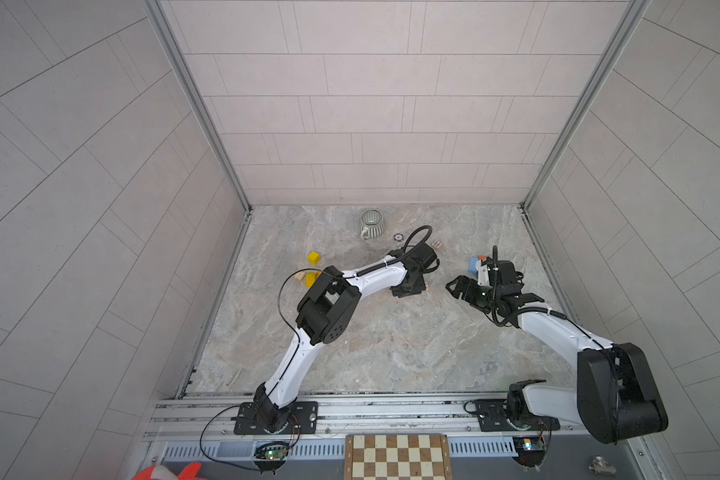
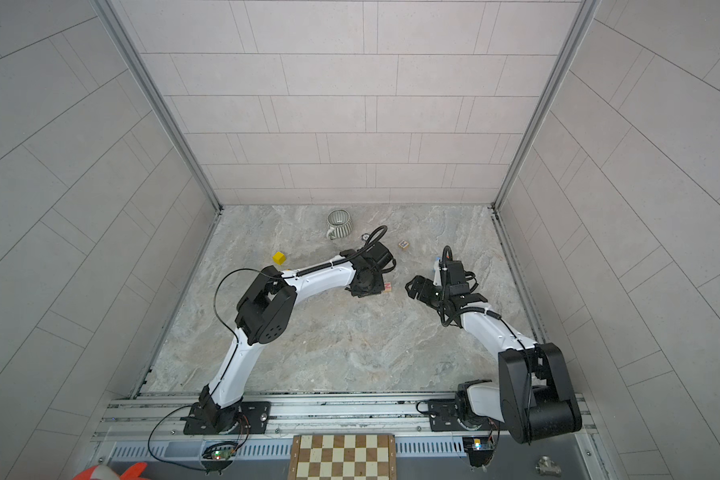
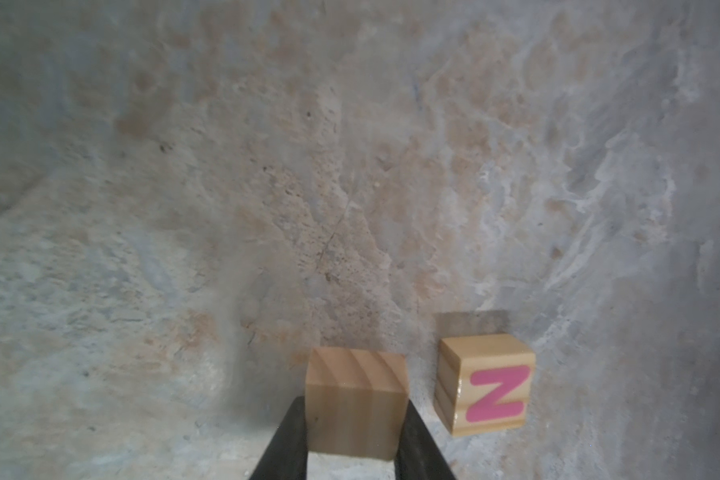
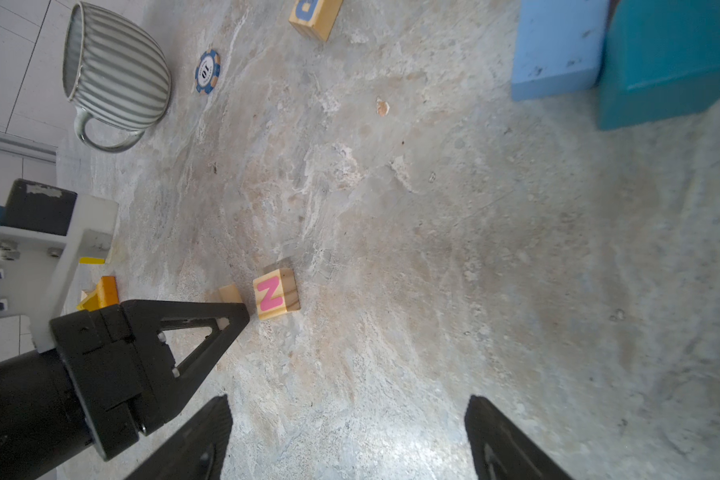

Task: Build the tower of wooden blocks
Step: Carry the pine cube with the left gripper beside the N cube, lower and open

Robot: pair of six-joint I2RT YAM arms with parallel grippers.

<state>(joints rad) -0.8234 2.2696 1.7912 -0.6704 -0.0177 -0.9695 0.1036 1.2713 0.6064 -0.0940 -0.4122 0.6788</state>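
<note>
At the left of the tabletop [image 1: 391, 353] a yellow cube [image 1: 314, 257] lies alone. A little nearer, yellow and orange pieces [image 1: 310, 279] are half hidden under the left arm. In the middle the left gripper [image 3: 355, 415] is clamped on a plain wood cube [image 3: 356, 374]. Its jaws press two opposite faces, I think to keep the cube square for stacking. Whether it is lifted I cannot tell. Just right of it the Z cube [image 3: 485, 384] sits apart from it. Far behind stand a ribbed cup [image 1: 371, 224] and a poker chip [image 1: 398, 237]. The right gripper [image 4: 358, 419] hangs empty, jaws wide apart. At the right a light blue block [image 4: 558, 50] touches a teal block [image 4: 674, 62]. The wood block tower is not yet built and its blocks lie scattered.
</note>
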